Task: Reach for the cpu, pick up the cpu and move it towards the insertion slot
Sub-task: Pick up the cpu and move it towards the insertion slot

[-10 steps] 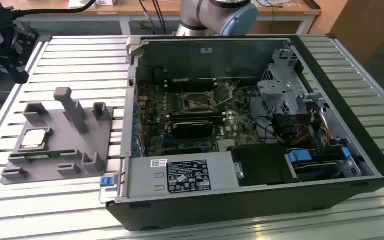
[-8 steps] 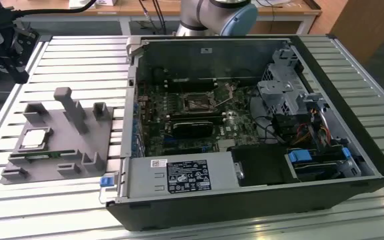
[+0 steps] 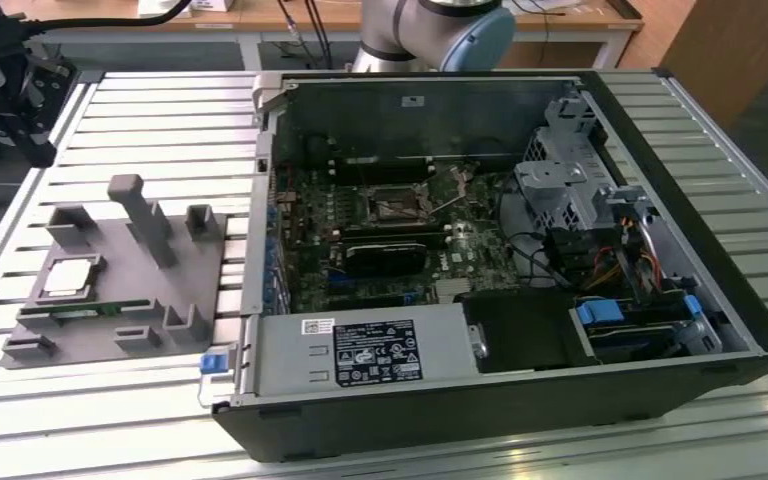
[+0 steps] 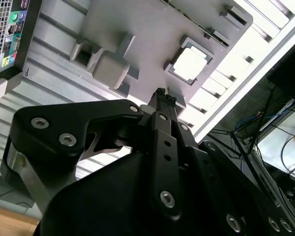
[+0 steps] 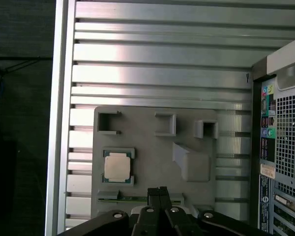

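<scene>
Black two-finger gripper (image 5: 160, 190) hovers over grey plastic fixture tray (image 5: 142, 147), jaws pressed together, holding nothing; silvery-grey square cpu (image 5: 117, 166) lies near, untouched.

From my closed pincer (image 5: 159, 191) I see open air down to the chip (image 5: 117, 166) in its recess on the grey tray (image 5: 147, 142). A tall post (image 5: 189, 160) stands near it, toward the computer case (image 5: 285, 137). The case wall (image 3: 261, 200) rises between tray and socket (image 3: 394, 207); a black block (image 3: 384, 255) sits just beside the socket.
</scene>
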`<state>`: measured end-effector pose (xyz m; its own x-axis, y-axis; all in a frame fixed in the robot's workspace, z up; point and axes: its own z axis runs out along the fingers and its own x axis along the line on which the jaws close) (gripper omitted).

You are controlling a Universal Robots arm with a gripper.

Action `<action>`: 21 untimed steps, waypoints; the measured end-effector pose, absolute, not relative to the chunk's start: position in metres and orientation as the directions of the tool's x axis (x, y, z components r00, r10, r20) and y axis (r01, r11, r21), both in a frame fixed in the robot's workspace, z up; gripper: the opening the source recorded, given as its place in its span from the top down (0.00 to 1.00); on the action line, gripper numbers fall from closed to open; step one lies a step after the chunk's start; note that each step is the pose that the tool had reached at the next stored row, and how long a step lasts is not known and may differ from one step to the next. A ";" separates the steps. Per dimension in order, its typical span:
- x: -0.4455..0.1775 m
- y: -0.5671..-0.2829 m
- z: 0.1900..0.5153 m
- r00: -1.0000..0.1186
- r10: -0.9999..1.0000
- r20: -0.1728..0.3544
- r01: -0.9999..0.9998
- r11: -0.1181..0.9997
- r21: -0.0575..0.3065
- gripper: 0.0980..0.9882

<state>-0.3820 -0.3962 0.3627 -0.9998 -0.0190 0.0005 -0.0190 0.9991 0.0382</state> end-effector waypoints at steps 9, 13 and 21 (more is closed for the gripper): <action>-0.397 -0.396 0.362 -1.000 -0.019 0.001 -0.019 0.999 0.038 0.99; -0.404 -0.396 0.362 -1.000 -0.019 0.000 -0.019 0.999 0.038 0.99; -0.415 -0.396 0.360 -1.000 -0.019 0.000 -0.019 0.999 0.038 0.92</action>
<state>-0.4154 -0.3962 0.3601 -0.9998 -0.0191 0.0004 -0.0191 0.9991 0.0383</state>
